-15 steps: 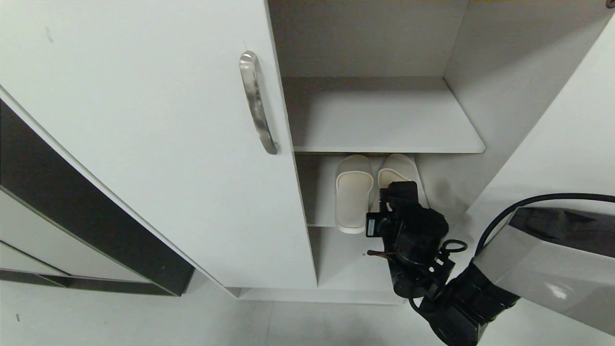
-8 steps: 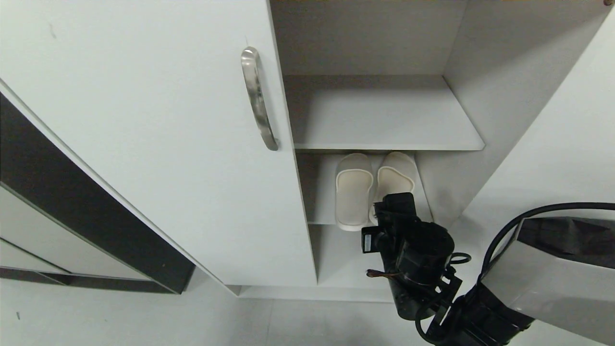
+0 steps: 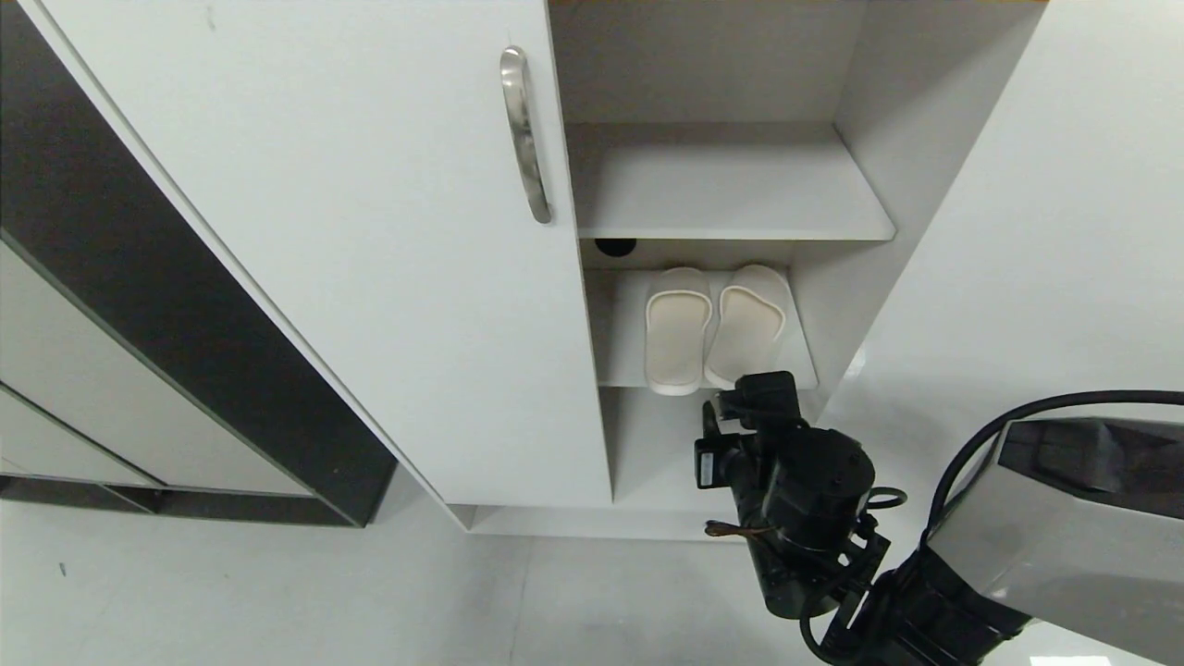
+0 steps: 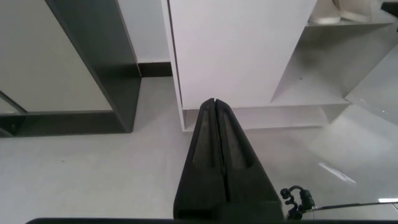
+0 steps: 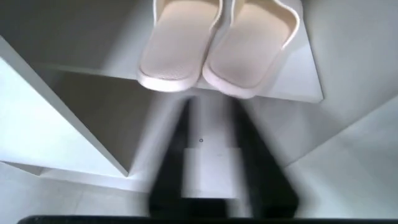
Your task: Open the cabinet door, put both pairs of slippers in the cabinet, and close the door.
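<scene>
A pair of cream slippers lies side by side on the cabinet's lower shelf, heels at the shelf's front edge; the right wrist view shows the slippers too. My right gripper hangs just in front of that shelf edge, below the right slipper's heel. In its own view the right gripper is open, with nothing between its fingers. My left gripper is shut and empty, above the floor before the closed left door.
The left cabinet door with its metal handle is closed; the right door stands swung open. A bare upper shelf and a bottom compartment are free. A dark panel flanks the cabinet.
The head view has shifted, so the cabinet sits higher in the picture. My right gripper has drawn back from the right slipper, out past the shelf's front edge. The slippers stay on the shelf.
</scene>
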